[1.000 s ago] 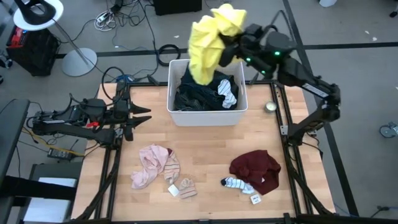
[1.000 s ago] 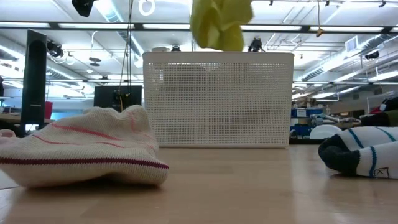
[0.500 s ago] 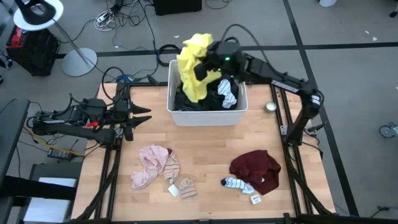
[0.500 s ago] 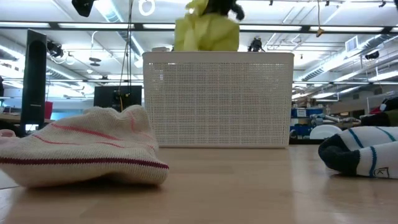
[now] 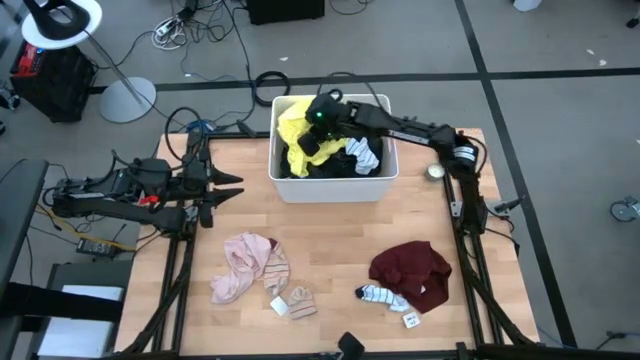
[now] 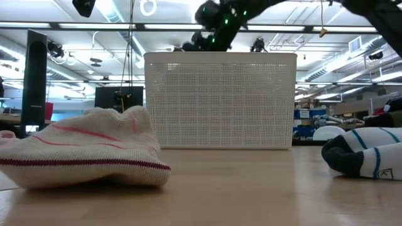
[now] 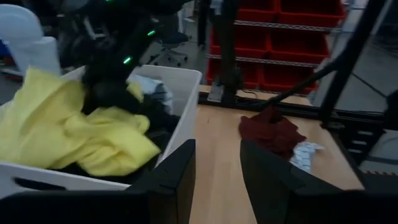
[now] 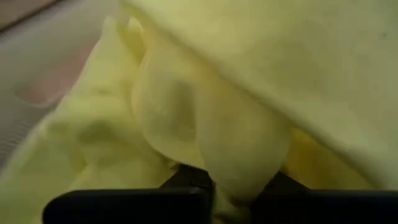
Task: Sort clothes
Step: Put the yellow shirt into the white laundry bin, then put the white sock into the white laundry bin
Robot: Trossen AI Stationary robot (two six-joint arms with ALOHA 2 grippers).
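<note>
Right gripper (image 5: pixel 312 140) — reaching down into the white bin (image 5: pixel 385 172) at the table's far edge, buried in the yellow garment (image 5: pixel 298 150). In the right wrist view yellow cloth (image 8: pixel 205 124) fills the frame and sits pinched between the dark fingers (image 8: pixel 124 204); jaws clenched on it.

Yellow garment — inside the bin, on its left side, lying over dark clothes (image 5: pixel 330 168); a striped white-grey sock (image 5: pixel 365 152) lies beside it on the bin's right side.

Left gripper (image 5: pixel 228 186) — waiting high over the table's left side, well apart from the bin, jaws spread with nothing between them.

Pink garment (image 5: pixel 243 262) — on the table, near-left, with a small sock (image 5: pixel 299 299) just beside it.

Maroon garment (image 5: pixel 411 270) — on the table, near-right, touching a striped sock (image 5: pixel 381 294).
</note>
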